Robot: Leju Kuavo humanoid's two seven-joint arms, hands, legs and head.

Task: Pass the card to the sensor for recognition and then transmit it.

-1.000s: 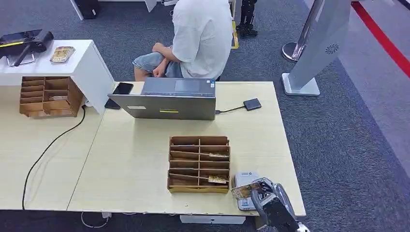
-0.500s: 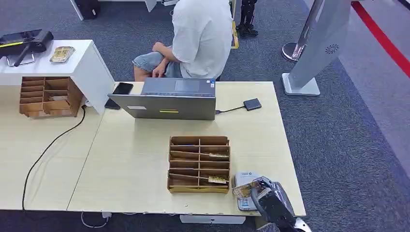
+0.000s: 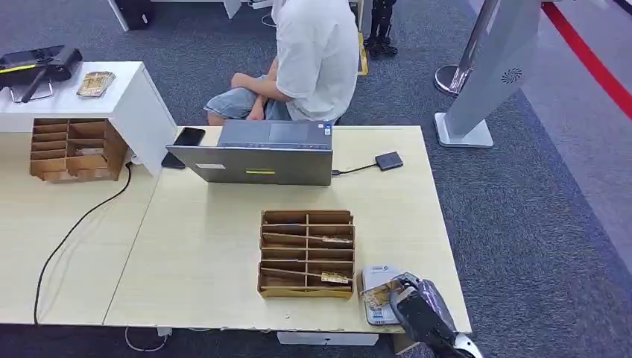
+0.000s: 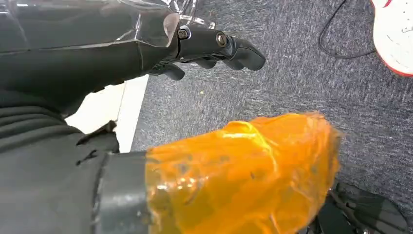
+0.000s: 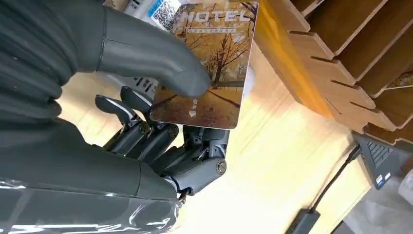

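Note:
A hotel card [image 5: 207,68] printed with autumn trees is pinched between the thumb [image 5: 146,53] and fingers [image 5: 160,141] of my right hand [image 5: 97,146]. In the head view that right hand [image 3: 421,309] holds the card [image 3: 378,295] just over the white-grey sensor [image 3: 375,277] at the table's front right corner. I cannot tell whether card and sensor touch. The sensor's QR label [image 5: 146,9] shows behind the card. My left hand [image 4: 97,58] hangs over grey carpet, its dark fingers [image 4: 214,44] apart from an orange-wrapped thumb [image 4: 243,165], holding nothing.
A wooden slotted organizer [image 3: 306,253] with cards stands just left of the sensor. Farther back are a laptop [image 3: 253,153], a black hub on a cable [image 3: 388,160] and a phone [image 3: 188,136]. A person [image 3: 313,60] sits behind the table [image 3: 209,246]. A second organizer [image 3: 71,149] stands at the left.
My right hand has shifted slightly to the right and nearer, bringing the card a little lower over the sensor. The seated person has leaned to the right.

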